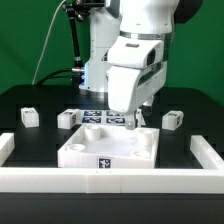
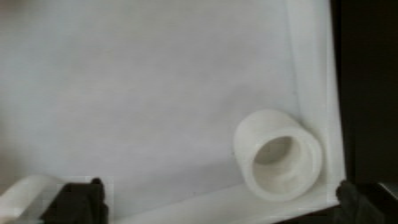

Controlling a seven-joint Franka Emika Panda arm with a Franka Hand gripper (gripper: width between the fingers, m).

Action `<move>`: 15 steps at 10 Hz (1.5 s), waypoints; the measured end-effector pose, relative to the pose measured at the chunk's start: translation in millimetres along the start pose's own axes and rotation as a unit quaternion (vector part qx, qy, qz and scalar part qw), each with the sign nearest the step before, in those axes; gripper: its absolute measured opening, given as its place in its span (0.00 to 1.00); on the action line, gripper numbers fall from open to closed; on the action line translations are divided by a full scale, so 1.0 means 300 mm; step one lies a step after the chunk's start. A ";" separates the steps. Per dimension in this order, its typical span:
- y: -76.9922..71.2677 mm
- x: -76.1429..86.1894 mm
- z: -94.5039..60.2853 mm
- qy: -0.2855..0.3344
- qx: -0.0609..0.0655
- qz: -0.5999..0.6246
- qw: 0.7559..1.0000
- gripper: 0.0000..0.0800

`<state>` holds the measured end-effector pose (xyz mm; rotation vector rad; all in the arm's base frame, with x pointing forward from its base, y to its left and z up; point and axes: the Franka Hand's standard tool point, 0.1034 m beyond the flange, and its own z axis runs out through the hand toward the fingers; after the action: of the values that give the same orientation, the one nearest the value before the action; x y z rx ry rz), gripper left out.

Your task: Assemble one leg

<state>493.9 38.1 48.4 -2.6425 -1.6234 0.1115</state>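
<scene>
Black table [image 1: 35,100], green backdrop. Gripper [image 1: 133,121] hangs over far corner of top [image 1: 105,150], fingers [image 2: 80,200] spread wide, nothing betw them; socket [image 2: 276,152] below looks empty. Nearest leg [image 1: 172,119] lies on table near top, exterior view's right. Imo: grip it across flat faces, keep upright, centre over socket before pressing.
</scene>
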 end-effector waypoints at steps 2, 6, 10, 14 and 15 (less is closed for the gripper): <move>-0.031 -0.048 0.045 -0.002 0.010 0.007 1.000 0.81; -0.024 -0.055 0.057 0.001 0.006 -0.044 0.999 0.81; -0.030 -0.128 0.138 0.009 0.002 -0.133 0.991 0.81; -0.034 -0.146 0.148 0.012 0.000 -0.124 0.992 0.65; -0.034 -0.147 0.149 0.012 0.000 -0.124 0.992 0.46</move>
<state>461.4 3.3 6.5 -2.4062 -1.9254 0.0704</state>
